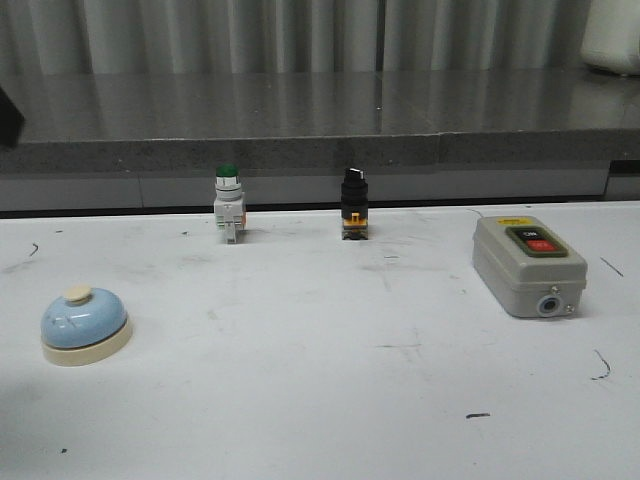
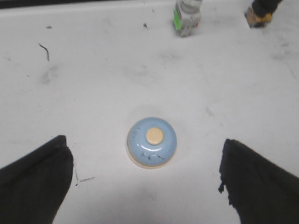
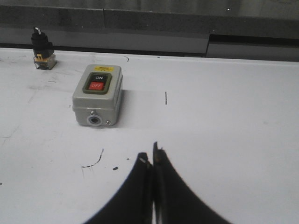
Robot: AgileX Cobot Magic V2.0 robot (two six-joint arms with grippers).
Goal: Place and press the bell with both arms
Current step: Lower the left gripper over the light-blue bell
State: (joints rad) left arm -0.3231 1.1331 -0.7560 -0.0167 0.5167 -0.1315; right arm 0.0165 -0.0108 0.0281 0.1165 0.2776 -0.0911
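Observation:
The light-blue bell (image 1: 85, 324) with cream base and cream button stands on the white table at the near left. In the left wrist view the bell (image 2: 152, 142) lies below and between my left gripper's spread black fingers; the left gripper (image 2: 145, 184) is open, empty and above the table. My right gripper (image 3: 152, 158) is shut and empty, its fingers pressed together over bare table, nearer than the grey switch box. Only a dark bit of my left arm shows at the left edge of the front view.
A green-capped grey push button (image 1: 228, 203) and a black selector switch (image 1: 353, 204) stand at the table's back edge. A grey switch box (image 1: 527, 264) with black and red buttons sits at the right, also in the right wrist view (image 3: 97, 94). A dark ledge runs behind the table.

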